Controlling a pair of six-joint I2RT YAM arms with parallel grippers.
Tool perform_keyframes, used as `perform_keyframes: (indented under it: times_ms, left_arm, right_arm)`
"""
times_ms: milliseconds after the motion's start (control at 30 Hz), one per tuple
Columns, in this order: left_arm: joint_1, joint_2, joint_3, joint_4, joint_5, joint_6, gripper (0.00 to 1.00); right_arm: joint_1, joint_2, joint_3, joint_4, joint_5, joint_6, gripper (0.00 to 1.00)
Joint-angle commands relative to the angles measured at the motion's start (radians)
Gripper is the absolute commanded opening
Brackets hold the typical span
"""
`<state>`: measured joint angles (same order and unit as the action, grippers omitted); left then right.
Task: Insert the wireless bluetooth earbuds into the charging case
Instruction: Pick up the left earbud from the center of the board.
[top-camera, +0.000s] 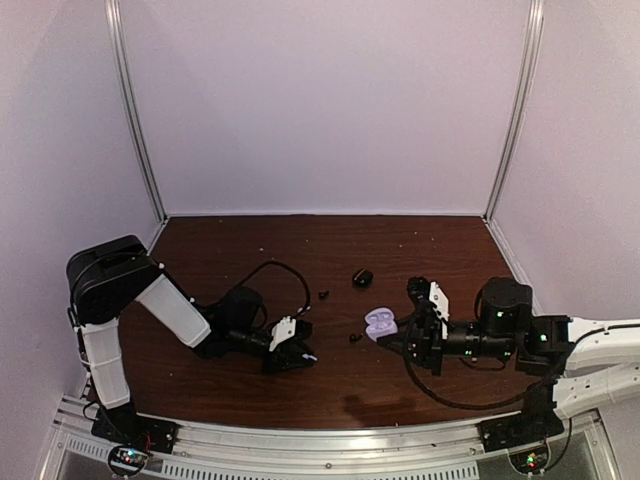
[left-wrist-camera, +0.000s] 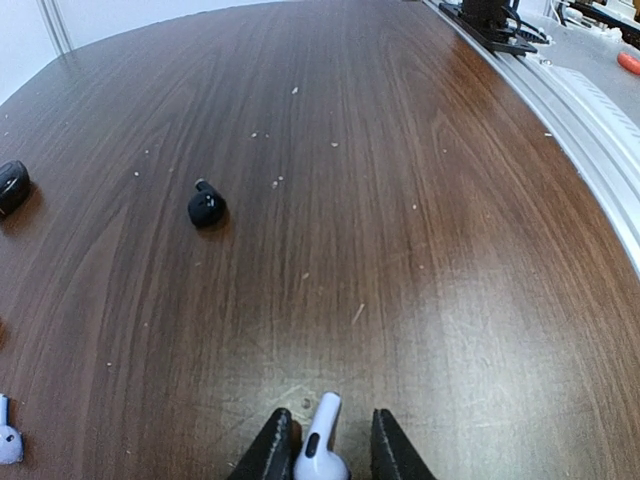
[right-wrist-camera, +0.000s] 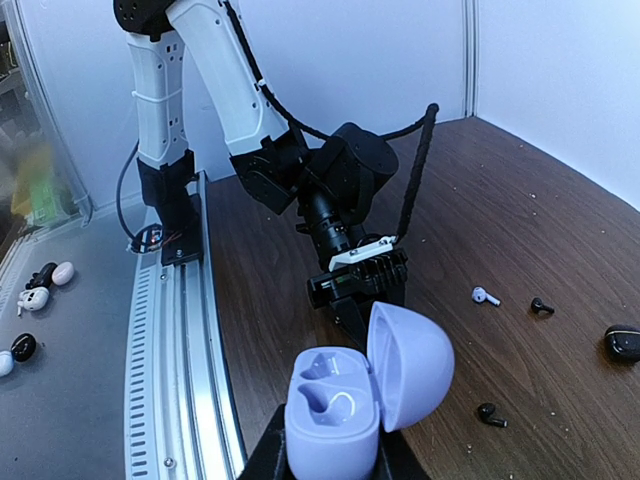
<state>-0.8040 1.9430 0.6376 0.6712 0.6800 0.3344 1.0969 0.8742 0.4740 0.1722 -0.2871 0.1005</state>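
Observation:
A pale white-lavender earbud (left-wrist-camera: 318, 448) lies on the wooden table, its stem pointing away, between the fingers of my left gripper (left-wrist-camera: 331, 418). The jaws stand narrowly open around it, and a slim gap shows on the right side. My right gripper (right-wrist-camera: 330, 455) is shut on the lavender charging case (right-wrist-camera: 332, 420), which stands upright with its lid (right-wrist-camera: 412, 366) swung open and both sockets empty. A second pale earbud (right-wrist-camera: 486, 296) and two black earbuds (right-wrist-camera: 541, 305) (right-wrist-camera: 490, 413) lie loose on the table. From above, the case (top-camera: 380, 322) sits right of the left gripper (top-camera: 292, 352).
A closed black case (top-camera: 362, 277) rests toward the back middle of the table. Black earbuds (top-camera: 323, 294) (top-camera: 355, 338) lie between the two arms. A metal rail (top-camera: 330, 440) runs along the near edge. Spare earbuds and cases (right-wrist-camera: 38, 290) sit off the table on the grey surface.

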Motion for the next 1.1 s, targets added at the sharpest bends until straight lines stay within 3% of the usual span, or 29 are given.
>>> perform_keyframes:
  times_ms: [0, 233, 467, 800, 1067]
  left_arm:
    - [0.006, 0.012, -0.016, -0.070, -0.050, -0.006, 0.31]
    - [0.006, -0.003, -0.016, -0.105, -0.058, -0.048, 0.35]
    - [0.009, -0.052, -0.024, -0.226, -0.091, -0.020, 0.31]
    - [0.009, -0.019, 0.003, -0.212, -0.046, -0.012, 0.33]
    - [0.011, -0.050, -0.019, -0.208, -0.088, -0.033, 0.22]
  right_arm:
    - [-0.006, -0.023, 0.026, 0.006, 0.011, -0.010, 0.15]
    - [-0.008, -0.037, 0.021, 0.004, 0.010, -0.012, 0.15]
    - [-0.007, -0.035, 0.020, 0.012, 0.003, -0.014, 0.14]
    - [-0.008, -0.032, 0.027, 0.007, 0.002, -0.020, 0.15]
    - [-0.008, -0.028, 0.022, 0.017, 0.003, -0.018, 0.15]
